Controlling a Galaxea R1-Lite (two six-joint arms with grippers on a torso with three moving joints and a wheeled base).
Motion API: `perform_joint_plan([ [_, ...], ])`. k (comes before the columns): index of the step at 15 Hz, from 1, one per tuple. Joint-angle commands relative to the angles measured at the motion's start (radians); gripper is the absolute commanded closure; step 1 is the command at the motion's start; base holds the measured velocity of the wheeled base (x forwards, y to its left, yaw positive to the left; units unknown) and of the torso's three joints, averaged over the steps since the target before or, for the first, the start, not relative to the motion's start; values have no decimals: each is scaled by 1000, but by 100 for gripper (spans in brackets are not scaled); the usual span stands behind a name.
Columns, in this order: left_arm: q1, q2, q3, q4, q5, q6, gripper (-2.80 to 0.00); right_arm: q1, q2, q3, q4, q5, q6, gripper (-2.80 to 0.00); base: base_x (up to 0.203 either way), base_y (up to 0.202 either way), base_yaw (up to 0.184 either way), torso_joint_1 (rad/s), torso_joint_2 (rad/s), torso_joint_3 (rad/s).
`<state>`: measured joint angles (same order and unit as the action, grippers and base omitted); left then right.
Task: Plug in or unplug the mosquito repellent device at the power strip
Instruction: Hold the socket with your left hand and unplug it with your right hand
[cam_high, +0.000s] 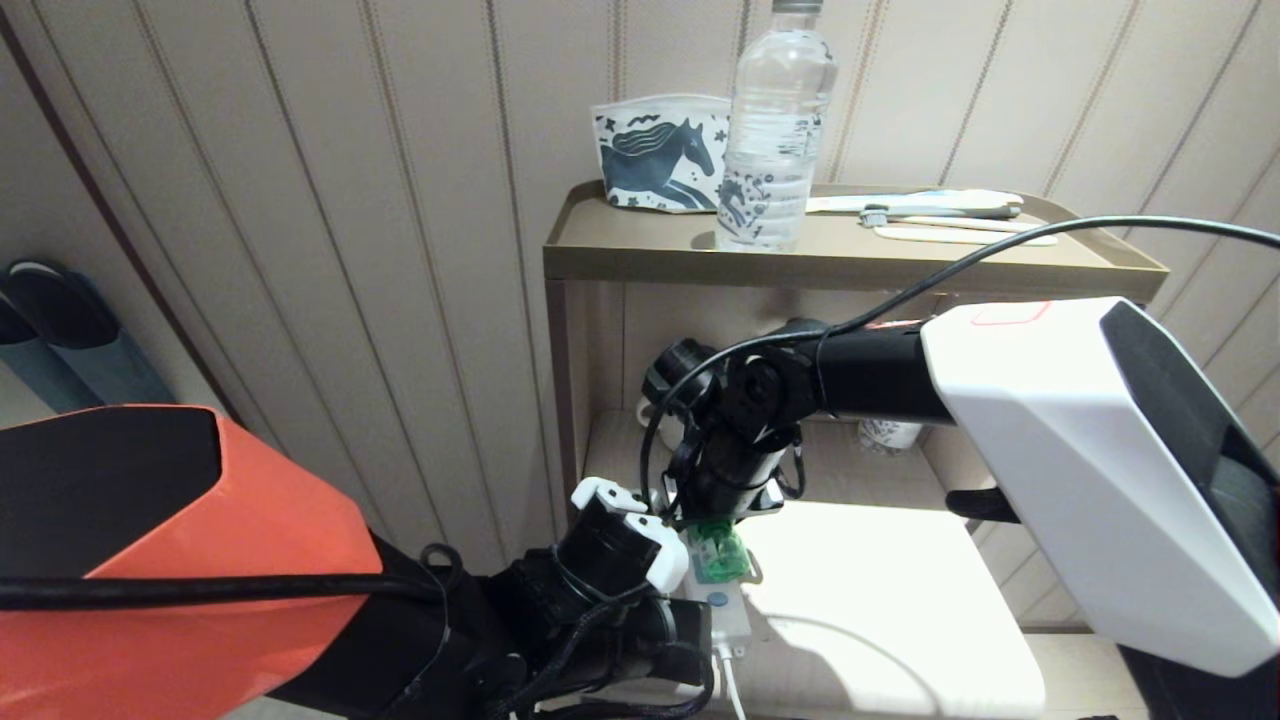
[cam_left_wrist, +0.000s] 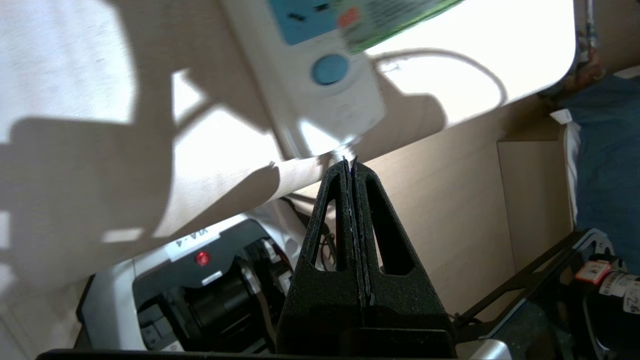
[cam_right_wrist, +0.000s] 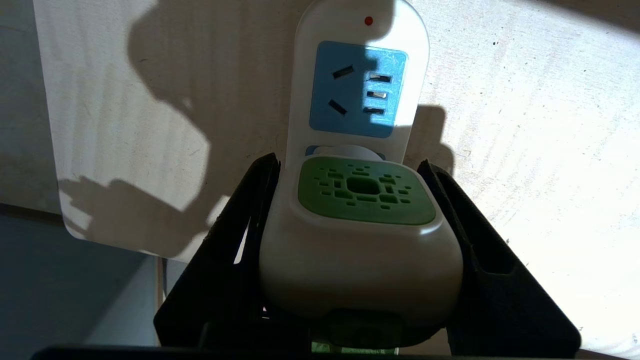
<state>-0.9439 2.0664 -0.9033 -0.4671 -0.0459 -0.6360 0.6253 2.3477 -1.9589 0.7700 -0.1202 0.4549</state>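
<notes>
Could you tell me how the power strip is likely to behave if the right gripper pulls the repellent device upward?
The power strip looks like light, smooth plastic lying loose on the shelf, so it may lift or slide. The right gripper clamps the device; the shut left gripper near the strip's cable end could probably pin it.

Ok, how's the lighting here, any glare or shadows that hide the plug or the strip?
Head view: sunlight blows out the shelf beside the power strip. Right wrist view: a hard shadow crosses the strip's blue socket, yet the repellent device stays readable. Left wrist view: arm shadows fall across the surface, and the green label is blurred.
</notes>
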Motion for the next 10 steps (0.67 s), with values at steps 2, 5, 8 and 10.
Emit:
perform_joint_plan([
  [2,-10,18,-20,-4,3,-4,0,1,1,0,5,-1,2,0,0,0,0,0,0,0],
  [5,-40,74,-88,7,58,-4,0,2,7,0,-12,-3,1,0,0,0,0,0,0,0],
  [8,-55,98,-128,24,87,-4,0,2,9,0,-12,-3,1,0,0,0,0,0,0,0],
  [10,-56,124,-168,40,152,-4,0,2,9,0,-12,-3,2,0,0,0,0,0,0,0],
])
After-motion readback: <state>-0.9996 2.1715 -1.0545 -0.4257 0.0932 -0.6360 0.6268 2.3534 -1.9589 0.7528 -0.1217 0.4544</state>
